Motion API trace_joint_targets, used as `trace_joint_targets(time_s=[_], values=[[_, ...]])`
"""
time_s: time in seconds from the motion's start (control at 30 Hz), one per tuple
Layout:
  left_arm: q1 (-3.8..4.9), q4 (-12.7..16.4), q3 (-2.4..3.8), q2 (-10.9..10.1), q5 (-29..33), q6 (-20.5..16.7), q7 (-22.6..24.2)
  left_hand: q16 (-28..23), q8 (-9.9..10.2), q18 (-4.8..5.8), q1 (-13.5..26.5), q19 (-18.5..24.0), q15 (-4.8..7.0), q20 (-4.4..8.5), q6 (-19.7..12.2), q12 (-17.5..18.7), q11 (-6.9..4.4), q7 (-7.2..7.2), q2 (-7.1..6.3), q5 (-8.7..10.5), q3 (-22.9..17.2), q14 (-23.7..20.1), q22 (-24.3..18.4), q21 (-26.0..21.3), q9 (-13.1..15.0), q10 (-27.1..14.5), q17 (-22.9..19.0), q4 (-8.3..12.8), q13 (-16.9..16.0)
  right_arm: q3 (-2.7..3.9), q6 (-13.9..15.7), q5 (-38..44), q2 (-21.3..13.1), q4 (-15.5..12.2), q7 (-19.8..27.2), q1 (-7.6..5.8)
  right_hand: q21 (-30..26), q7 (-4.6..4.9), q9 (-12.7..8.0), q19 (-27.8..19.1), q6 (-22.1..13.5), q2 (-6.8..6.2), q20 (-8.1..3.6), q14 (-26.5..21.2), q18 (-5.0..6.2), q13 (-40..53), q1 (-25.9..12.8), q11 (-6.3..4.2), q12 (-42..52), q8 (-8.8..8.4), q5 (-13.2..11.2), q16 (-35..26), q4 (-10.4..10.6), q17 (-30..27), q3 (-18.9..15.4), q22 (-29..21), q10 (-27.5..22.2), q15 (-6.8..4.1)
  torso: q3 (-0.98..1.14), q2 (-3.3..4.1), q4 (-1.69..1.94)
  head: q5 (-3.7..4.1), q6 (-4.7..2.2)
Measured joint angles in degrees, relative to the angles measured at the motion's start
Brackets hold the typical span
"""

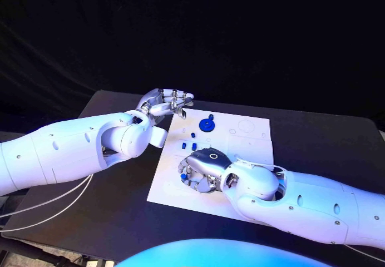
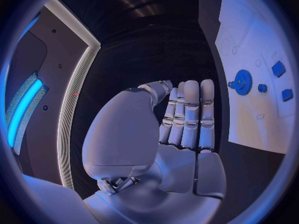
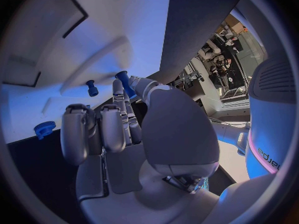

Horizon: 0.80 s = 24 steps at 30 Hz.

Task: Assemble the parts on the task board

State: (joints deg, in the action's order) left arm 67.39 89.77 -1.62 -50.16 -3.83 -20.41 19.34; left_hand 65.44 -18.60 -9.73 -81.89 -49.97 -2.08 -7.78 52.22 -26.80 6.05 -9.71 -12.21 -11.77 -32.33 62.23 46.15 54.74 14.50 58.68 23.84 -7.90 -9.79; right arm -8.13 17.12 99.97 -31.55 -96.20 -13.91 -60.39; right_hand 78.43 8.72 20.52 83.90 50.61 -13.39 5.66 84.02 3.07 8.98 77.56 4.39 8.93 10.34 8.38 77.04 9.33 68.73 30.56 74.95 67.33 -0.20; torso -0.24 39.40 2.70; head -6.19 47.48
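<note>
The white task board [image 1: 241, 146] lies in the middle of the black table. A blue gear [image 1: 208, 124] stands on its far part, with small blue parts [image 1: 188, 146] just nearer. My left hand [image 1: 164, 103] hovers over the board's far left corner with its fingers straight and holding nothing. From the left wrist, the gear [image 2: 241, 82] and blue blocks [image 2: 278, 68] show on the board [image 2: 249, 40] beyond the left hand [image 2: 187, 114]. My right hand [image 1: 205, 167] is over the board's near left part. It pinches a blue peg [image 3: 124, 80] between thumb and finger. Another blue peg [image 3: 92, 88] stands close by.
White cables [image 1: 48, 206] trail off the table's left side under my left arm. The blue gear [image 3: 44, 129] lies on the board's far part, well away from my right hand. Bare black table [image 1: 321, 133] stretches to the right of the board.
</note>
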Motion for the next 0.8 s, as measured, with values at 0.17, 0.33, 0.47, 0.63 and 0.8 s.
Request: trace_joint_targets(time_s=[0.17, 0.33, 0.47, 0.63, 0.8], values=[[0.00, 0.0, 0.00, -0.1, 0.0, 0.0, 0.0, 0.0, 0.0, 0.00, 0.0, 0.0, 0.00, 0.00, 0.0, 0.0, 0.00, 0.00, 0.00, 0.00, 0.0, 0.0, 0.0, 0.0, 0.0, 0.0, 0.0, 0.0, 0.0, 0.01, 2.1, 0.3, -1.0, -1.1, -0.1, 0.12, 0.0, 0.05, -0.2, 0.0, -1.5, -0.57, 0.00, 0.0, 0.00, 0.4, -0.6, -0.09, 0.0, -0.73, -0.5, 0.0, 0.2, 0.0, -0.7, 0.0, -0.1, 0.00, 0.02, 0.00, 0.00, 0.00, -0.05], [0.00, 0.0, 0.00, -0.2, 0.0, 0.0, 0.0, 0.0, 0.0, 0.00, 0.0, 0.0, 0.00, 0.00, 0.0, 0.0, 0.00, 0.00, 0.00, 0.00, 0.0, 0.0, 0.0, 0.0, 0.0, 0.0, 0.0, 0.0, 0.0, 0.27, 5.2, 0.4, -3.8, -3.5, -0.1, 0.14, 0.0, -0.03, -0.2, 0.0, -1.6, -0.80, 0.00, 0.0, 0.00, 0.8, -0.8, -0.09, 0.6, -0.83, -0.5, 0.0, 0.5, -0.1, -1.4, 0.0, -0.1, 0.00, 0.04, -0.01, -0.01, 0.13, -0.19], [0.00, 0.0, -0.01, -0.3, 0.0, 0.0, -0.1, 0.0, 0.0, 0.00, 0.0, 0.0, 0.00, 0.00, 0.0, 0.0, 0.00, 0.00, 0.00, 0.00, 0.0, 0.0, 0.0, 0.0, 0.0, 0.0, 0.0, 0.0, 0.0, 0.64, 7.6, -0.1, -7.1, -6.1, 0.2, -0.46, 0.4, -0.03, -0.2, 0.0, -1.6, -1.22, 0.00, 0.0, 0.00, 1.6, -1.2, -0.46, 1.8, -0.83, -0.5, 0.0, 0.9, 0.1, -2.8, 0.0, 0.5, 0.00, 0.02, -0.07, -0.05, 0.36, -0.34], [0.00, -0.1, -0.02, -0.4, 0.0, 0.0, -0.1, 0.0, 0.0, 0.00, 0.0, 0.0, 0.00, 0.00, 0.0, 0.0, 0.00, 0.00, 0.00, 0.00, 0.0, 0.0, 0.0, 0.0, 0.0, 0.0, 0.0, 0.0, 0.0, 1.08, 9.9, -5.4, -13.7, -9.6, 1.2, -3.05, 1.9, -0.11, 0.5, 0.0, 0.5, -1.30, 0.00, 0.0, 0.00, 4.2, -2.7, -0.41, 5.6, 0.12, 0.1, 0.5, 2.2, 1.1, -5.5, 0.0, 3.7, -0.01, 0.01, -0.14, -0.14, 1.39, -0.79], [0.00, -0.1, -0.08, -0.5, 0.0, 0.1, -0.1, 0.0, 0.0, 0.00, 0.0, 0.0, 0.00, 0.00, 0.0, 0.0, 0.00, 0.00, 0.00, 0.00, 0.0, 0.0, 0.0, 0.0, 0.0, 0.0, 0.0, 0.0, 0.0, 1.18, 10.5, -15.6, -20.9, -11.6, 1.9, -5.31, 4.4, -1.07, 1.9, 0.1, 3.0, -0.55, -0.74, 0.0, -0.95, 13.9, -4.2, -1.55, 17.6, 3.01, 1.3, 2.0, 3.7, 2.8, -9.0, 0.0, 6.7, -1.07, -0.07, -0.22, -0.35, 3.69, -1.47]])
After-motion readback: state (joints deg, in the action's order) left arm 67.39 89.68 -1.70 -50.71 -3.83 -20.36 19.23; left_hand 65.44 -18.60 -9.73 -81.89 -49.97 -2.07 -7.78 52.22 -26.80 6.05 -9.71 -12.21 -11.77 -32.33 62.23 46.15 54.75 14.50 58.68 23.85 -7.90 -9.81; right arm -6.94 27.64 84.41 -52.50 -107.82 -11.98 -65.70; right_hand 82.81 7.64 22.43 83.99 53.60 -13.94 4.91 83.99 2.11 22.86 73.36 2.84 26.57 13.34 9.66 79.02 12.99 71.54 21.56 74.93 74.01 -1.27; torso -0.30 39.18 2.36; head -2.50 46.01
